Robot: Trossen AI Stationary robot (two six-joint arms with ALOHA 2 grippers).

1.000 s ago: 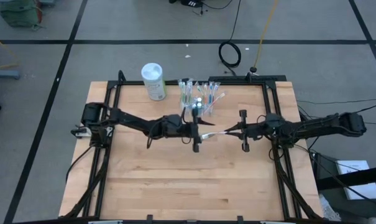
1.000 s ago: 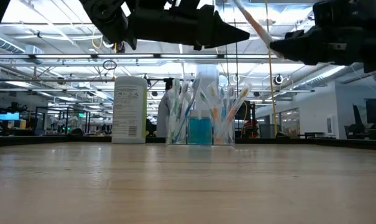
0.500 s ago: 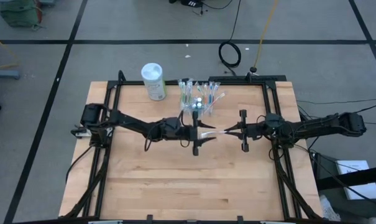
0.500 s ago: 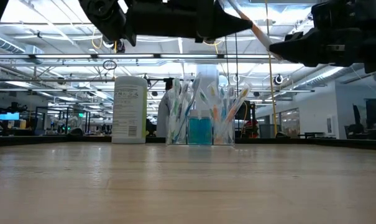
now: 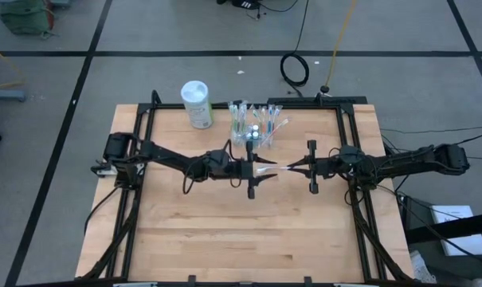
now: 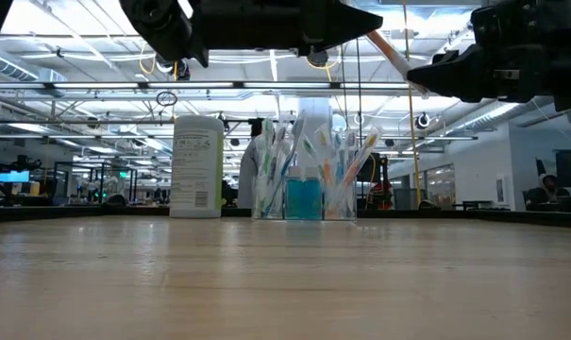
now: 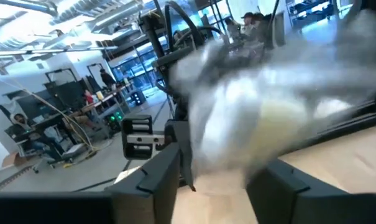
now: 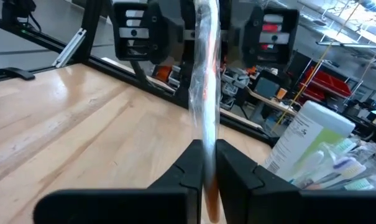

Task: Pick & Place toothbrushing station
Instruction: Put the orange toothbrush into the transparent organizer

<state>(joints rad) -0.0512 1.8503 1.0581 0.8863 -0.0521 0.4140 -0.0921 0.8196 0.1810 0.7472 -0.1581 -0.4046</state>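
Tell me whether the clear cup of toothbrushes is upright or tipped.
Upright. In the low view the clear cup stands level on the table, with its toothbrushes fanning upward, beside the white canister.

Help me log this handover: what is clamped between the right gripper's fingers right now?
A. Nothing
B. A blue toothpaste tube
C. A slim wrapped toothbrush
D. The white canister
C. In the right wrist view the right gripper has its fingers shut on a slim wrapped toothbrush, which reaches toward the left gripper; the white canister stands apart at the table's far side.
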